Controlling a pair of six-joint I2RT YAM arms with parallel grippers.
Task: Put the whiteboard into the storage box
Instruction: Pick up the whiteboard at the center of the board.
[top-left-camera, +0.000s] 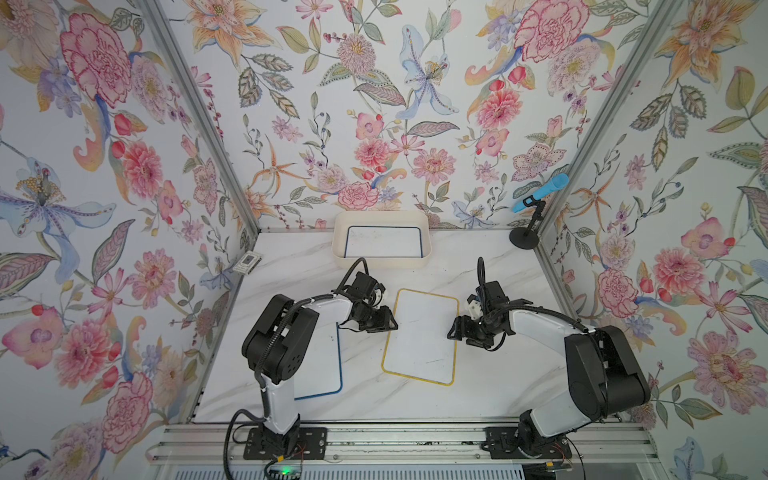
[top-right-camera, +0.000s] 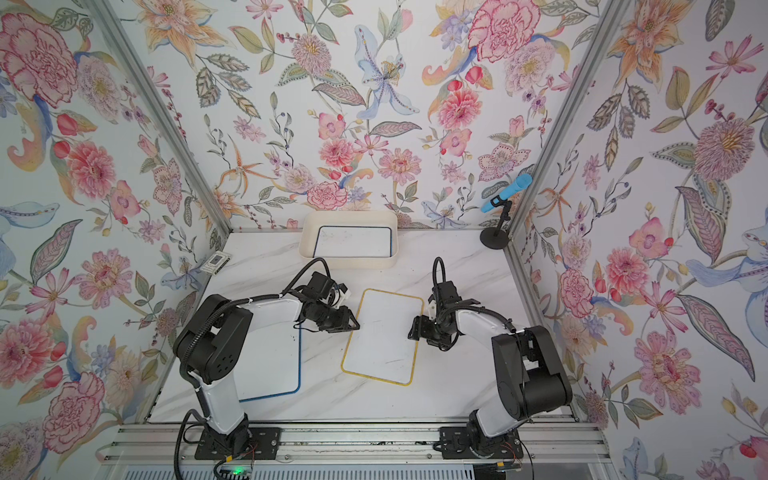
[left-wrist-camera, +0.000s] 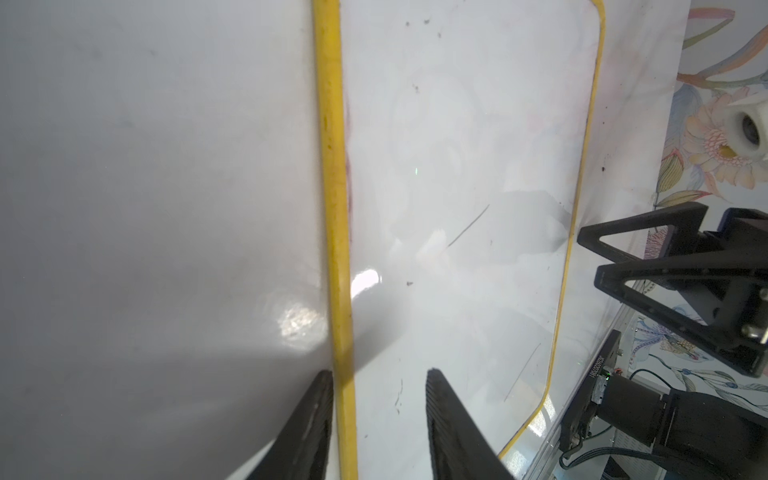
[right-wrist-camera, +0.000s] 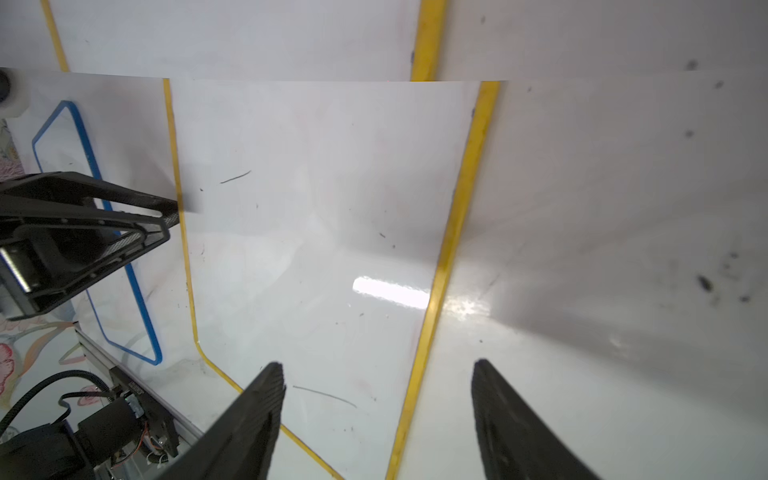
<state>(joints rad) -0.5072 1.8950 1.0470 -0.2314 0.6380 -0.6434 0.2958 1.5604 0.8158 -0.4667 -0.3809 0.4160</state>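
A yellow-framed whiteboard (top-left-camera: 419, 336) (top-right-camera: 384, 336) lies flat mid-table. My left gripper (top-left-camera: 392, 326) (left-wrist-camera: 380, 374) is at its left long edge, open narrowly, the yellow frame (left-wrist-camera: 332, 208) lying between the fingers and close to one. My right gripper (top-left-camera: 451, 332) (right-wrist-camera: 378, 365) is open wide across the opposite edge (right-wrist-camera: 453, 232), nothing clamped. A blue-framed whiteboard (top-left-camera: 322, 365) (right-wrist-camera: 58, 141) lies partly under my left arm. The cream storage box (top-left-camera: 382, 262) (top-right-camera: 349, 262) stands at the back wall with a blue-edged whiteboard (top-left-camera: 382, 241) flat inside.
A blue microphone (top-left-camera: 540, 193) on a black stand (top-left-camera: 524, 240) is at the back right corner. A small card (top-left-camera: 248, 262) rests at the left wall's foot. Flowered walls close three sides; a metal rail (top-left-camera: 395, 440) carrying both arm bases runs along the front.
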